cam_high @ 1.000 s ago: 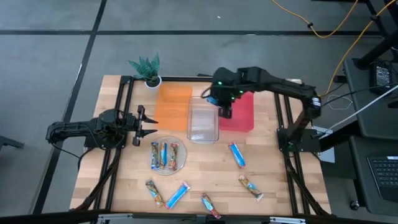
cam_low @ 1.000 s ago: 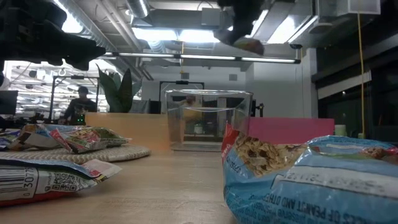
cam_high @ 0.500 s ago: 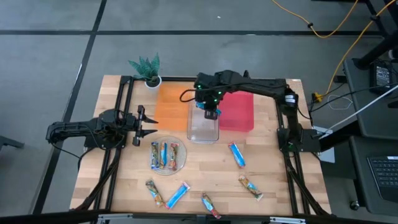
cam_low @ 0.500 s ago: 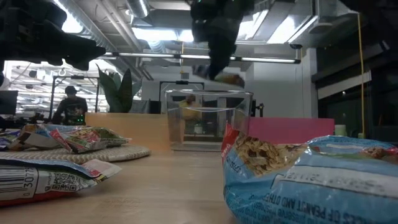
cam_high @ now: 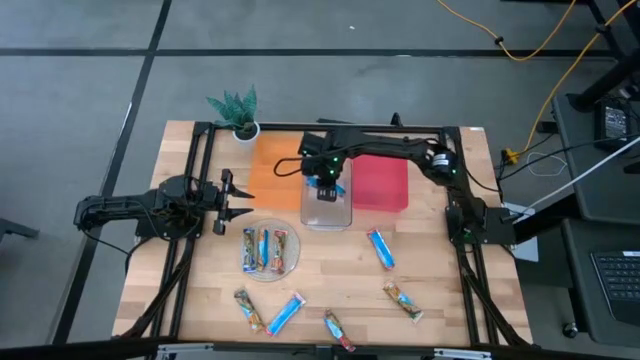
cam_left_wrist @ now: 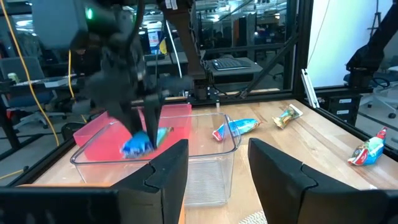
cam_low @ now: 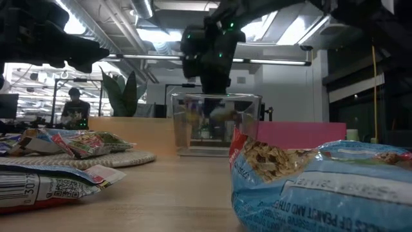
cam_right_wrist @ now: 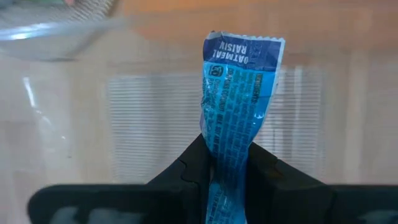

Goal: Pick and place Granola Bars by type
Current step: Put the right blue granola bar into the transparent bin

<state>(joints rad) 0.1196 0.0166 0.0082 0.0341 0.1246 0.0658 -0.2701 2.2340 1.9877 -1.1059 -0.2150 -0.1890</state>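
From above, the right hand (cam_high: 328,188) hangs over the clear bin (cam_high: 327,210), which sits between the orange bin (cam_high: 272,170) and the red bin (cam_high: 385,182) at the far side of the wooden surface (cam_high: 330,270). A blue-wrapped granola bar (cam_high: 325,191) shows at its fingertips, over the clear bin's far half. The left hand (cam_high: 240,202) waits at the surface's left edge, fingers spread, holding nothing. Near it, three bars lie on a round clear plate (cam_high: 269,251); five more are scattered nearer the front, among them a second blue bar (cam_high: 381,247) and a third blue bar (cam_high: 286,313).

At surface height, the right hand's fingers reach below the clear bin's (cam_low: 215,125) rim, inside it.

The left wrist camera sees the right hand (cam_left_wrist: 142,127) reaching down inside the clear bin (cam_left_wrist: 186,168), the blue bar (cam_left_wrist: 144,142) sticking out below its fingertips.

The right wrist camera shows the fingers (cam_right_wrist: 193,165) pinched on the blue bar (cam_right_wrist: 239,93), which juts straight out from them over the bin floor, apart from it.
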